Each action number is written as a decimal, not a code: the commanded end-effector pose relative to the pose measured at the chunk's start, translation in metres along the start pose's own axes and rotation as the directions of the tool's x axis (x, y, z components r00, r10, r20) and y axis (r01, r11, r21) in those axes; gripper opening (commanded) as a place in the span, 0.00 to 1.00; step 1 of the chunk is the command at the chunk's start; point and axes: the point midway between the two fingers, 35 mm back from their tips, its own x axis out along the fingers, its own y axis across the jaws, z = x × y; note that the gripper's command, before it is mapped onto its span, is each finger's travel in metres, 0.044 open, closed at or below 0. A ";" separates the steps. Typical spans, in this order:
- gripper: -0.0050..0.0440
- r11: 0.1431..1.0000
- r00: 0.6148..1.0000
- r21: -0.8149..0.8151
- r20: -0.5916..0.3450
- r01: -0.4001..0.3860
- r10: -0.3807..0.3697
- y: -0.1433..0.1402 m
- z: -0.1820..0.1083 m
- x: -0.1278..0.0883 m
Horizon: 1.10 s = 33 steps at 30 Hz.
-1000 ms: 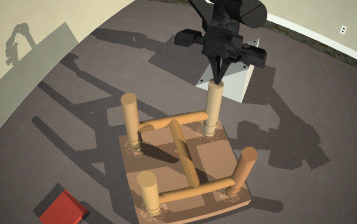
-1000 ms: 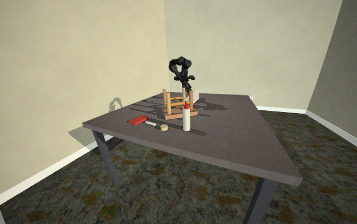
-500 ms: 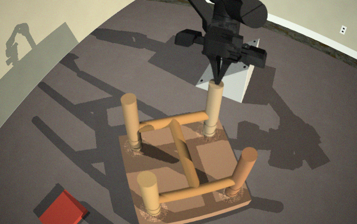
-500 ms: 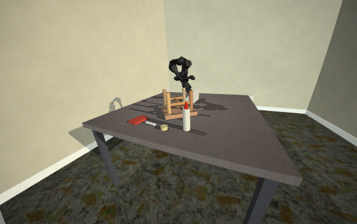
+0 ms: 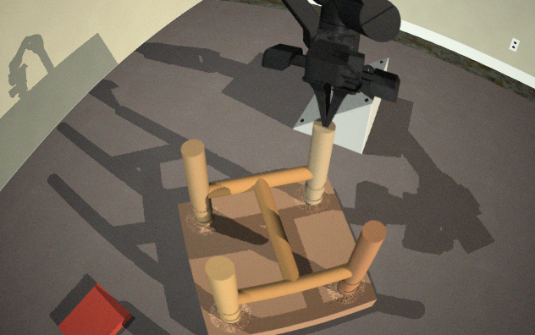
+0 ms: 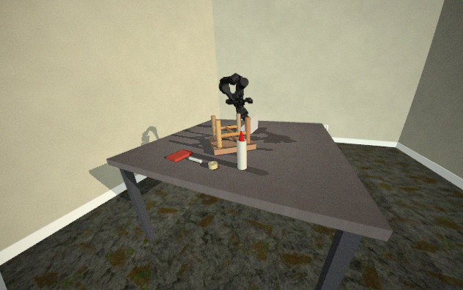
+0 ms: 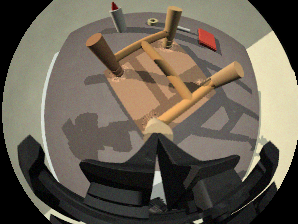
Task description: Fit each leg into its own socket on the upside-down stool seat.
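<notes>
The wooden stool lies upside down with its seat (image 5: 273, 255) flat on the table. Four legs stand at its corners: far left (image 5: 195, 182), far right (image 5: 319, 162), near left (image 5: 223, 289) and near right (image 5: 363, 255). The near right leg is darker and leans a little outward. Stretchers join the legs in an H. My gripper (image 5: 327, 123) is shut with nothing between the fingers. Its tips point down at the top end of the far right leg, touching or just above it. In the wrist view the shut fingers (image 7: 157, 156) sit right over that leg's top (image 7: 158, 128).
A white block (image 5: 351, 114) stands just behind the far right leg, under my hand. A red block (image 5: 95, 313) lies at the near left. A glue bottle (image 6: 241, 151), a tape roll (image 6: 212, 165) and a small white stick (image 6: 195, 160) stand in front of the stool.
</notes>
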 end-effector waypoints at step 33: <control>0.10 0.999 0.997 -0.015 -0.073 0.035 -0.036 -0.005 -0.014 0.027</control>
